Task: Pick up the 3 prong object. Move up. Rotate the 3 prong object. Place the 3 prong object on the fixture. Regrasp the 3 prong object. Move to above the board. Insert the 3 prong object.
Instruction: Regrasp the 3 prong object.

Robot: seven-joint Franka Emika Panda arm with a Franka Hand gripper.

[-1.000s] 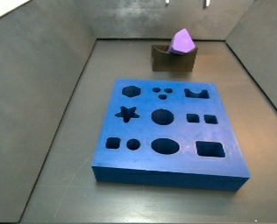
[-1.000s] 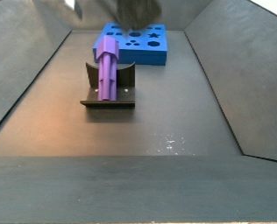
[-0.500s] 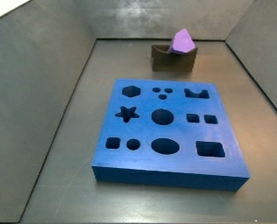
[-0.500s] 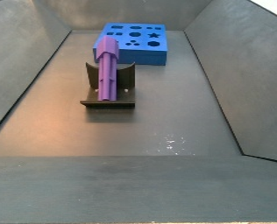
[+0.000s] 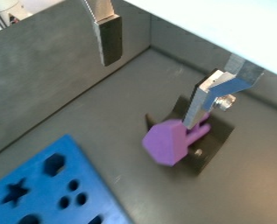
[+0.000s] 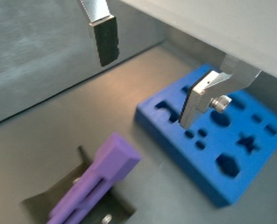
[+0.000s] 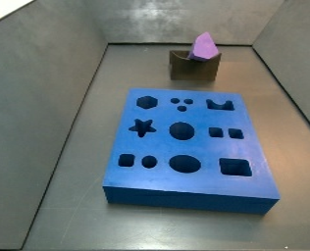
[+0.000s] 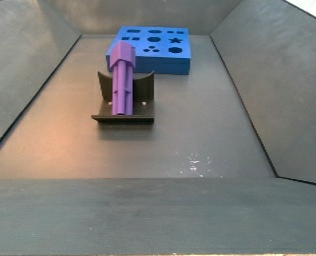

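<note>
Fingers (image 5: pixel 110 39) spread wide apart, nothing between them; flat silver plates with dark pads, seen in both wrist views. The gripper (image 6: pixel 152 74) hangs high above the floor, clear of every piece, and is out of frame in both side views.

Below the gripper, the 3 prong object (image 5: pixel 168 142) lies in the fixture (image 5: pixel 211 147). In a side view the purple piece (image 8: pixel 125 82) rests lengthwise in the fixture's curved notch (image 8: pixel 123 103), long body overhanging toward the board; prongs cannot be made out. In another side view its end (image 7: pixel 204 45) shows as a faceted, pointed purple face above the dark block (image 7: pixel 192 65).

The board (image 7: pixel 185 144) is matte blue, flat, rectangular, with star, hexagon, round, square and oval cut-outs, all empty. It sits apart from the fixture, with bare grey floor (image 8: pixel 161 150) between and around them. Sloped grey walls (image 7: pixel 46 88) close the workspace on the sides.
</note>
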